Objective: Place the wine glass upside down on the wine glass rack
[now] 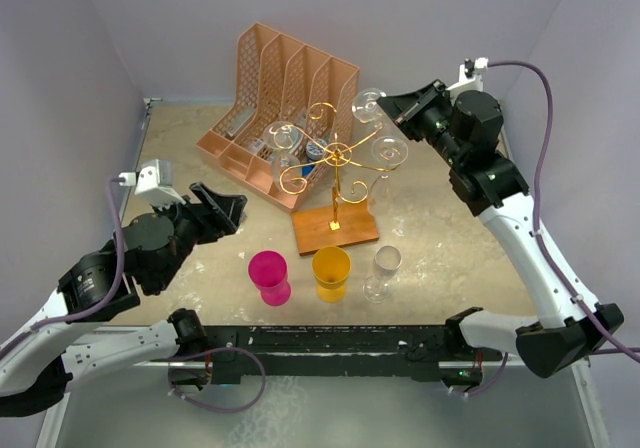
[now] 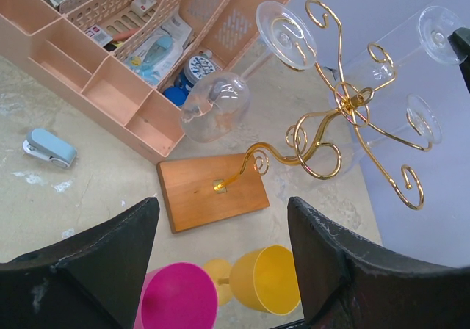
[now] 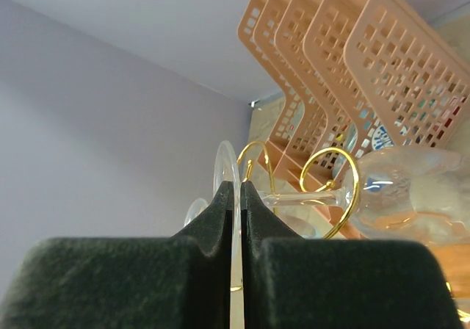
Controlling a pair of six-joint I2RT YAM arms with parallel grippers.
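The wine glass rack [image 1: 338, 154] is gold wire with curled arms on a brown wooden base [image 1: 335, 228]. Two clear glasses hang from it bowl down, at the left [image 1: 285, 140] and at the right [image 1: 390, 151]. My right gripper [image 1: 395, 108] is at the rack's back right, shut on the thin foot of a third wine glass [image 1: 368, 106]. In the right wrist view that foot [image 3: 226, 164] stands edge-on between the fingers, the stem [image 3: 301, 194] crosses a gold curl [image 3: 346, 169], and the bowl [image 3: 415, 197] lies beyond it. My left gripper [image 1: 215, 213] is open and holds nothing, left of the rack.
A peach slotted organizer [image 1: 285, 93] stands behind the rack. A pink cup [image 1: 268, 273], a yellow cup [image 1: 331, 271] and an upright clear wine glass [image 1: 383, 271] line the front. A small blue object [image 2: 48, 147] lies near the organizer. Walls enclose the table.
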